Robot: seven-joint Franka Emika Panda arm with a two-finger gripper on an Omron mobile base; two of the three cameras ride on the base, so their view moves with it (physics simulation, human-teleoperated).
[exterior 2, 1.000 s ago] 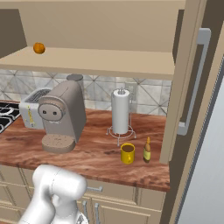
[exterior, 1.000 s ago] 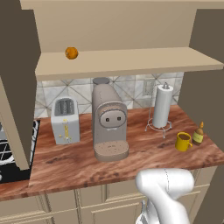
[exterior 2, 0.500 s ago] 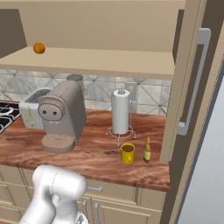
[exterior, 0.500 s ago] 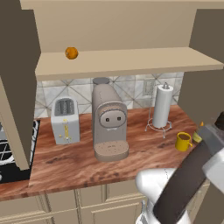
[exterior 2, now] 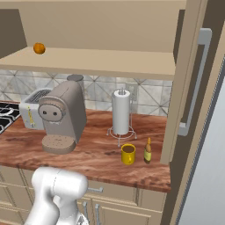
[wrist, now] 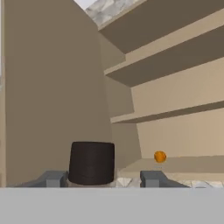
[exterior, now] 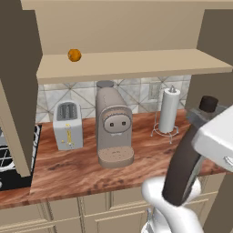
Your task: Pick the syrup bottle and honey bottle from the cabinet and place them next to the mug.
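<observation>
- Black is what we see at the top of the syrup bottle (wrist: 92, 162): its cap stands up between the two fingertips in the hand view, and the same cap pokes out above the hand at the right of the left base view (exterior: 209, 103). The body of the bottle shows below the hand.
- From this we judge that the gripper (wrist: 103, 178) is partly closed and clamped on the bottle somewhere below the cap, with one finger on each side.
- We see the honey bottle (exterior 2: 148, 151) upright on the counter (exterior 2: 96, 154), just beside the yellow mug (exterior 2: 128, 154), so that half of the task looks done.
- Our main worry is the landing spot. The mug and honey bottle stand close together near the dark cabinet door (exterior 2: 184, 88), and the paper towel roll (exterior 2: 121, 112) is just behind them. A careless descent could knock the small honey bottle over or shove the mug.
- A tall bottle held near its top could swing or tilt. If it comes down tilted, it could topple when let go.
- With the arm stretched far to the right, it could also clip the edge of the cabinet (exterior: 136, 63) shelf on the way down.
- We think the orange fruit (exterior: 74, 55) on the shelf is well clear of all this.
</observation>
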